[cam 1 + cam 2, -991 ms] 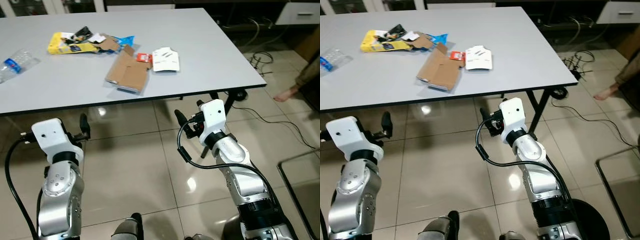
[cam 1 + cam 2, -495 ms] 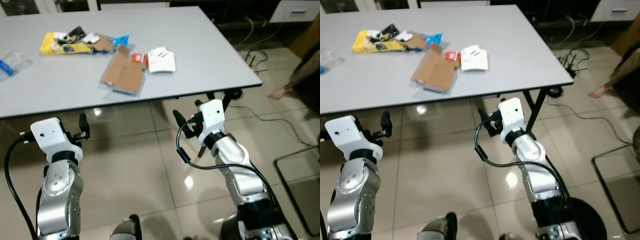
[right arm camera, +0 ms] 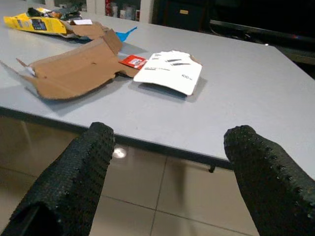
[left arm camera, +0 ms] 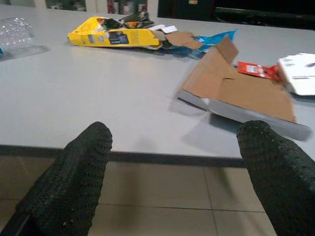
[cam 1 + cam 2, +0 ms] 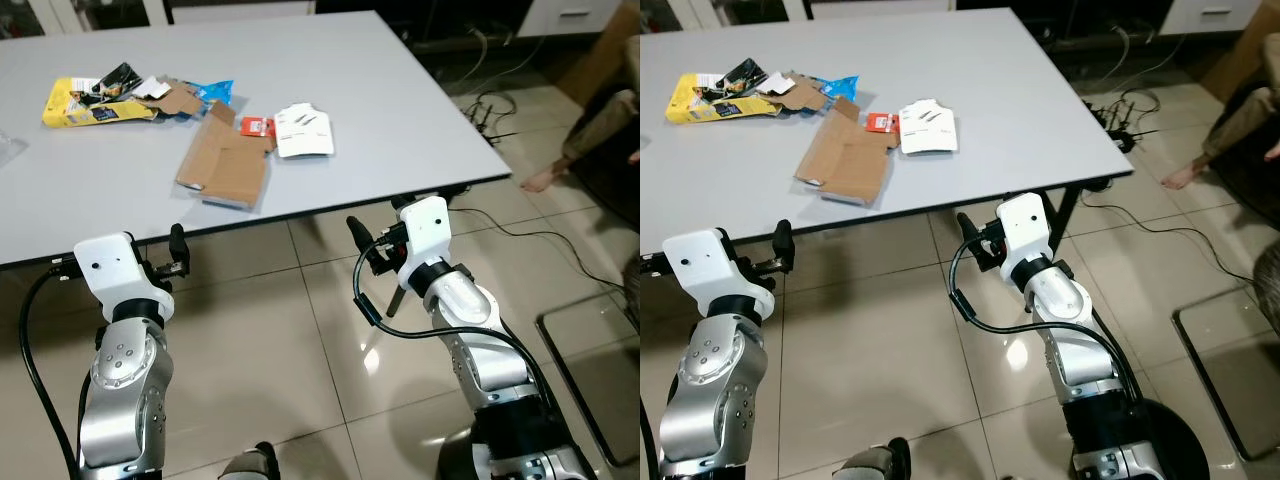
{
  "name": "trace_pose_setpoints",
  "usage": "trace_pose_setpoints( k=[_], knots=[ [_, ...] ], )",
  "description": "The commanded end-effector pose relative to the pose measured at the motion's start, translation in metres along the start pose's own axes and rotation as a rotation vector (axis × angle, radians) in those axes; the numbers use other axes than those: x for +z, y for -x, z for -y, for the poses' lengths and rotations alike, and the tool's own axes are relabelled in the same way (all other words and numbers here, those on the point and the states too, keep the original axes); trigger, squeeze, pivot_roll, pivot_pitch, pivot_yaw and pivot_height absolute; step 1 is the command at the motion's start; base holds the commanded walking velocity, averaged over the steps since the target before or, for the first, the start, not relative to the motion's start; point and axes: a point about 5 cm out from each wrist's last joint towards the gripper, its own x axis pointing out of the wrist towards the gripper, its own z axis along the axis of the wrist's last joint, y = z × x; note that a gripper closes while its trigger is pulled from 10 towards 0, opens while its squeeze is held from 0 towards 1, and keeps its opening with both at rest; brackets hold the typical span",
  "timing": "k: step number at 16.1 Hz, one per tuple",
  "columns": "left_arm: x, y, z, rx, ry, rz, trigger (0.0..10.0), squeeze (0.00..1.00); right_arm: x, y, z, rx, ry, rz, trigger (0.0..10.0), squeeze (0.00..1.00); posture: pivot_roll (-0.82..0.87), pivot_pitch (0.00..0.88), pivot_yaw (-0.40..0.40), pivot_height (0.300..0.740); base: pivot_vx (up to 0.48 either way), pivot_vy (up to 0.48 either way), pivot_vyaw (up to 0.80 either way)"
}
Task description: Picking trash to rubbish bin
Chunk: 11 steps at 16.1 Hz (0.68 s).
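Trash lies on a grey table (image 5: pixel 390 90): a flattened cardboard box (image 5: pixel 224 165), a white packet (image 5: pixel 303 131), a small red packet (image 5: pixel 258 126), a yellow packet (image 5: pixel 90 100) and a blue wrapper (image 5: pixel 215 90). A clear plastic bottle (image 4: pixel 17 32) lies at the table's far left. My left gripper (image 4: pixel 177 142) is open and empty, held just above table height and just short of the table's front edge, facing the cardboard. The right gripper (image 3: pixel 167 142) is also open and empty, at the same height, facing the white packet.
A person's bare foot (image 5: pixel 545 178) and sleeve (image 5: pixel 600 120) are at the right. Cables (image 5: pixel 490 105) lie on the tiled floor beyond the table's right corner. A table leg (image 5: pixel 1065 215) stands behind my right arm. A dark frame (image 5: pixel 590 370) sits low right.
The whole view has shifted, so the camera moved; the table and trash now sit further left in the picture. Both arms keep the same pose, with fingers open.
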Motion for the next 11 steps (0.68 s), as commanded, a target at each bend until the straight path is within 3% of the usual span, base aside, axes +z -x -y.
trace_pose_setpoints(
  k=[1,11],
  knots=[
    [0.0021,0.0005,0.0023,-0.016,0.001,0.006,10.0,0.00,0.0042,0.0008,0.0020,-0.002,0.016,0.021,10.0,0.00,-0.05,0.155,-0.007,0.740,0.442,0.000,0.00],
    [-0.0018,-0.0006,0.0047,-0.011,-0.001,-0.015,10.0,0.00,0.0054,-0.0001,0.0019,-0.001,0.023,0.031,10.0,0.00,-0.05,0.153,-0.008,0.740,0.408,0.000,0.00]
  ],
)
